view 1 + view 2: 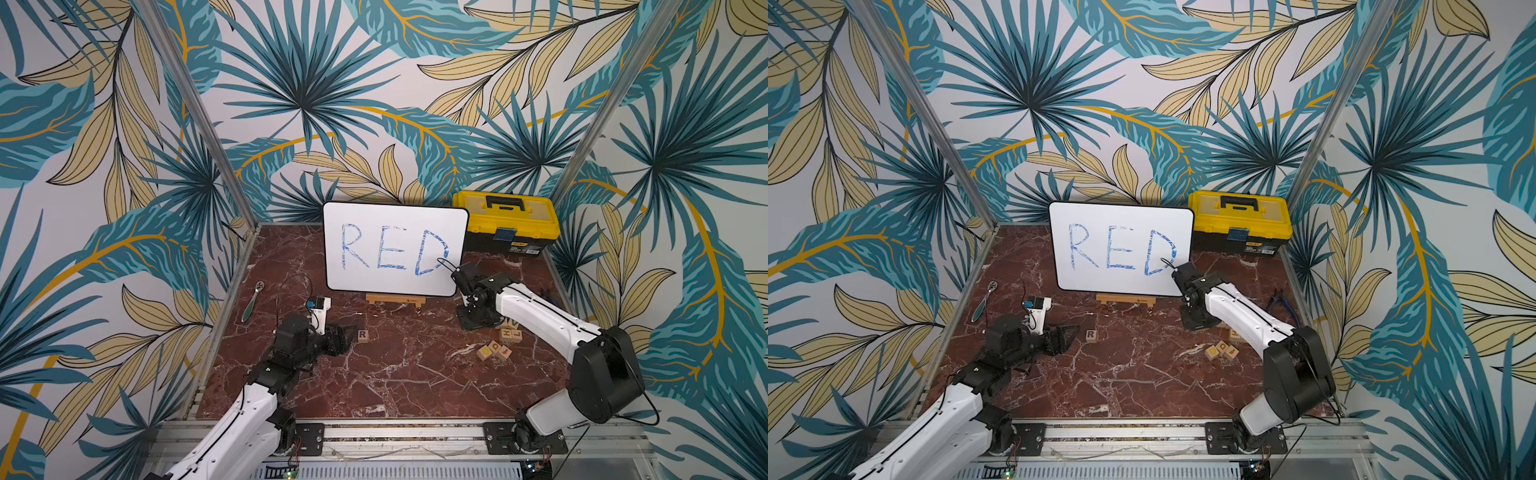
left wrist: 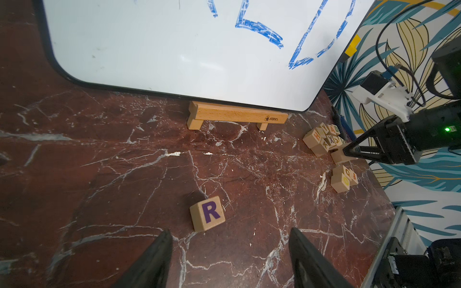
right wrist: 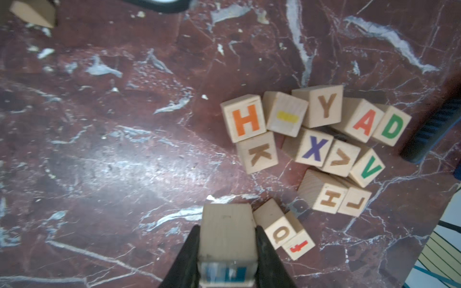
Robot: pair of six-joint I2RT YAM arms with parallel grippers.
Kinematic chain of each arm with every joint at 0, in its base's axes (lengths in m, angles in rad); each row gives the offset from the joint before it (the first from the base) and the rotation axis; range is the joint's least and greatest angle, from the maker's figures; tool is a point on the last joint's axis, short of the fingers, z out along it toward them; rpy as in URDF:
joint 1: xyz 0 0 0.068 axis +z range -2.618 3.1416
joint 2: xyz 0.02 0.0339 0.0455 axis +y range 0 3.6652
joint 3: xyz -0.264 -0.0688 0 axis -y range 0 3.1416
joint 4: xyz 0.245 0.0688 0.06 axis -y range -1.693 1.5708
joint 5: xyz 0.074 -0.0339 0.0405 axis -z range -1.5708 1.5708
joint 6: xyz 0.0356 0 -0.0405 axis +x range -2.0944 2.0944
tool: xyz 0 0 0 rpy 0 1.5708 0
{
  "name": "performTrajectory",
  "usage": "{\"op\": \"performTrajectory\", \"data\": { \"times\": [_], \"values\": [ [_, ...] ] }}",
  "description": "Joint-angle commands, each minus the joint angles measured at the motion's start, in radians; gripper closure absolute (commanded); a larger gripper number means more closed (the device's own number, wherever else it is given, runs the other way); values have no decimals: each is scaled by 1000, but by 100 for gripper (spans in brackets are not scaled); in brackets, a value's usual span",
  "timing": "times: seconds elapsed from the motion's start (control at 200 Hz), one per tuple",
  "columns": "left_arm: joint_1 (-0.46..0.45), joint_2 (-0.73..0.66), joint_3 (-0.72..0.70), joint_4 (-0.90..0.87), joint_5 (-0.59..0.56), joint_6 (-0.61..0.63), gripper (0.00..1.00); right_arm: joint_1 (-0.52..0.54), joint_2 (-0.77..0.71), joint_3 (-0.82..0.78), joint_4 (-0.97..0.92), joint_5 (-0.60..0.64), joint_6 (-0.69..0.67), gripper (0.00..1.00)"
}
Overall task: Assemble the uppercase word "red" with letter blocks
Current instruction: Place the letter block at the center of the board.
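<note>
What the right gripper [image 3: 228, 239] grips: one letter block [image 3: 225, 222], its letter unreadable.
Left gripper [image 2: 230, 230]: jaws apart, empty, near R block [image 2: 207, 213].

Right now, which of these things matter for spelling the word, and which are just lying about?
For the job: R block, D block, held block (letter unclear), whiteboard showing RED.
Lying about: toolbox, wrench, pliers, H block, K block, X block.
</note>
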Motion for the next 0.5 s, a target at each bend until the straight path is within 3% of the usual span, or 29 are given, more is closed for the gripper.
{"op": "performTrajectory", "data": {
  "times": [0.0,0.21,0.496],
  "values": [
    [-3,-5,-7,15,-9,19,26,81,-24,25,-36,-22,183,81],
    [-3,-14,-8,15,-22,20,26,279,132,130,64,-67,370,81],
    [-2,-44,-21,13,-41,13,26,382,403,386,83,-123,733,84]
  ]
}}
